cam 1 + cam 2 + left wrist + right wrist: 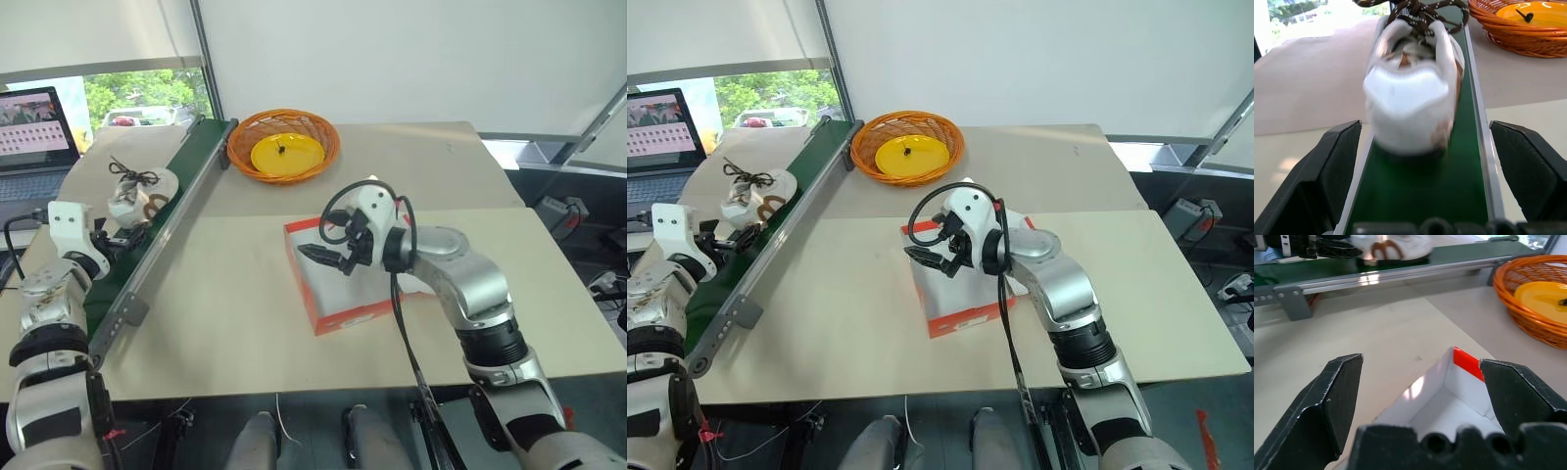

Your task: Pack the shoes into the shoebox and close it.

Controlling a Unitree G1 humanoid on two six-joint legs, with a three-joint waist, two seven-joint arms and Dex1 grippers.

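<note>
I count one open red shoebox under my right gripper, its fingers spread wide and empty, and one shoe on the green conveyor, lying lengthwise straight ahead of my nearer left gripper, whose wide-spread fingers hold nothing.

The shoe looks like smooth white leather with braided dark laces. The shoebox is glossy red card, white inside. The basket is woven wicker holding a shiny yellow plate. The worktop is matt beige.
</note>
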